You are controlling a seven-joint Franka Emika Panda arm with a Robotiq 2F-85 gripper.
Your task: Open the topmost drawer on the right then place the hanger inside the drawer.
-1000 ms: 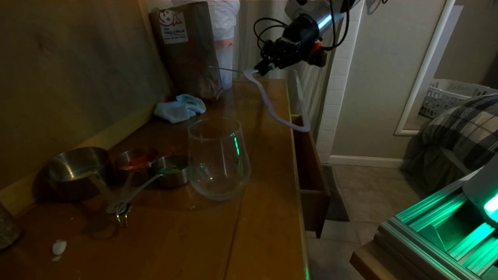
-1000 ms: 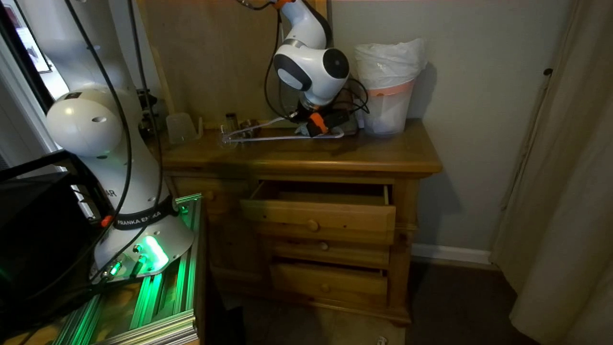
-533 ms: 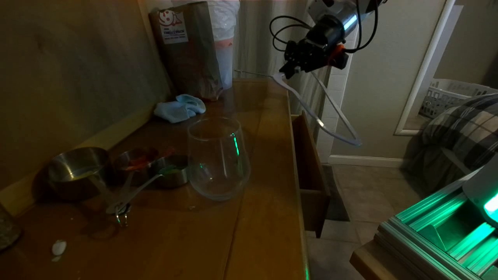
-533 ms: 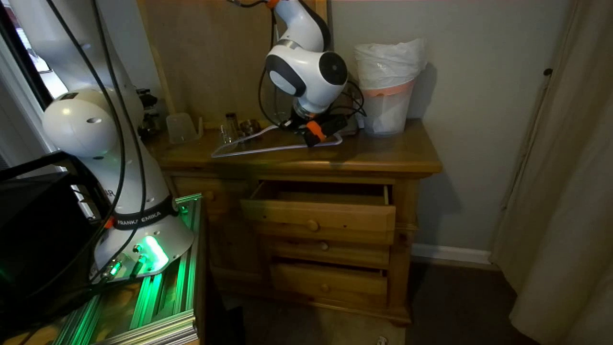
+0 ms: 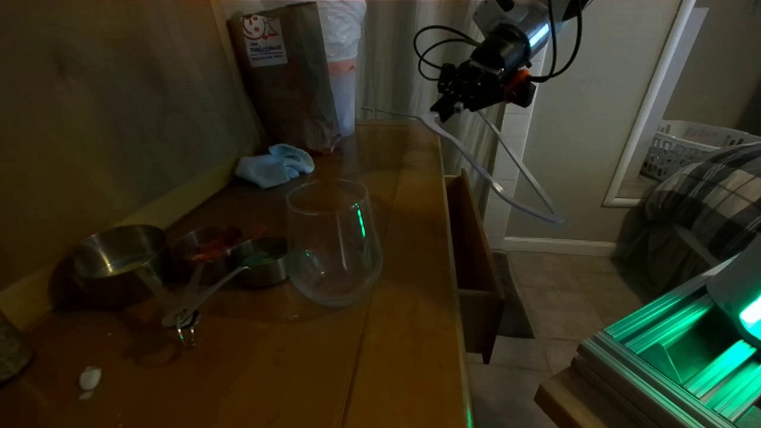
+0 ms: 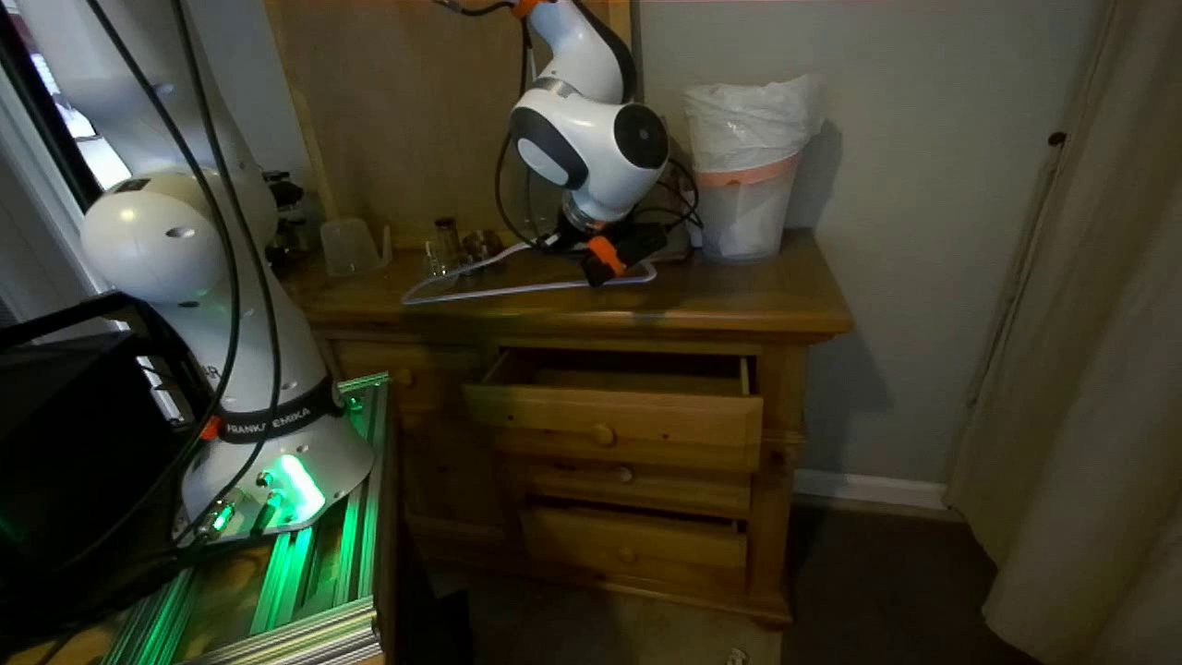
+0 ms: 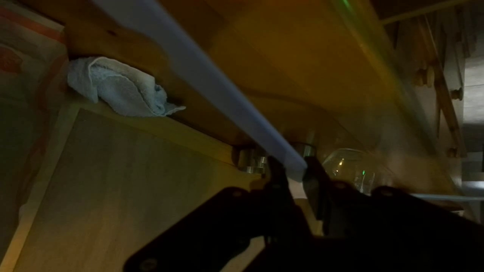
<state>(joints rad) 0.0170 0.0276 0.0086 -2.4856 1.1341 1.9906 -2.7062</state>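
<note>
Drawer (image 6: 679,427), wooden, topmost on the right of the dresser (image 6: 702,322): pulled out, interior exposed; this half of the task is judged complete. Hanger (image 5: 497,189), thin, whitish: pinched between the fingertips of the gripper (image 7: 294,168) and held aloft, outside the drawer; one corner (image 5: 553,219) is seen beyond the dresser's front edge in an exterior view. Outstanding, by judgement: hanger to be brought over the drawer, lowered in and released.

In an exterior view, left of the pincer (image 5: 443,113), a paper bag (image 5: 291,98) shows its label (image 5: 267,54): round red emblem (image 5: 260,27), THE, then blur! In an exterior view, lower left of the pincer: FRANKA EMIKA, partly covered, on the black band (image 6: 294,420) of the robot (image 6: 328,453)!
</note>
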